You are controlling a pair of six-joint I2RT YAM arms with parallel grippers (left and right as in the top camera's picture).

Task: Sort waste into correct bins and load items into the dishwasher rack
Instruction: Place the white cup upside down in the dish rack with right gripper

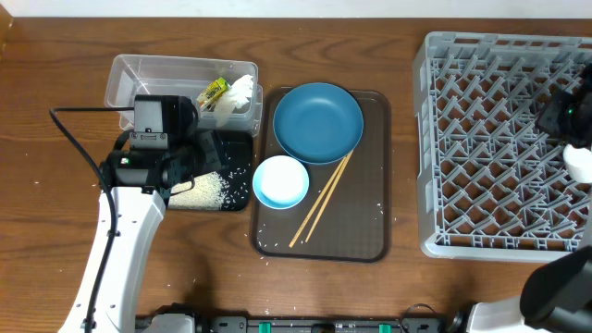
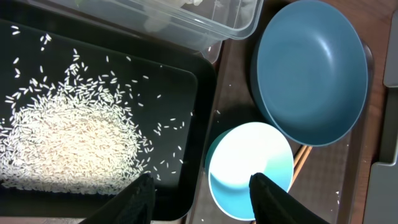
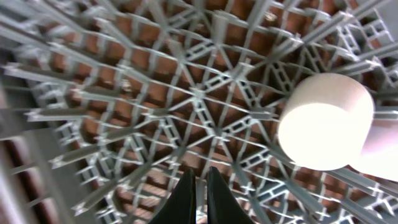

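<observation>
1. At the right side of the table (image 1: 55,55) stands the dishwasher rack (image 1: 499,139), a light-grey lattice crate and the largest item. The wood shows through its grid in the right wrist view.
2. Serving tray (image 1: 370,185): brown, mid-table, left of the rack and apart from it. A few stray grains lie near its lower left corner.
3. Clear tub (image 1: 139,79): upper left of the table, with waste at its right end.
4. Black tray (image 1: 236,148): directly in front of the tub and just beside the serving tray's left edge.
5. Plate (image 1: 317,122): dark blue, on the far end of the serving tray, its rim overhanging the tray's top edge.
6. Bowl (image 1: 280,181): light blue, upright, on the serving tray just beside the plate's lower left rim.
7. Left gripper (image 2: 202,183): fingers well apart, holding nothing, above the gap between the black tray and the bowl.
8. Right gripper (image 3: 198,180): over the rack, fingers drawn together to a thin slit, nothing between them.
9. Chopsticks (image 1: 321,202): paired, lying diagonally on the serving tray from the plate's lower rim toward the front left.
10. Cup (image 3: 323,124): white, inside the rack near its right side, flat closed end toward the camera.
11. Second cup (image 3: 384,152): touching the first, cut off by the frame edge.
12. Napkin (image 1: 239,92): crumpled, white, in the tub.
13. Wrapper (image 1: 214,92): green and yellow, in the tub beside the napkin.
14. Rice (image 1: 199,190): heaped in the black tray's left part, with loose grains scattered rightward.
</observation>
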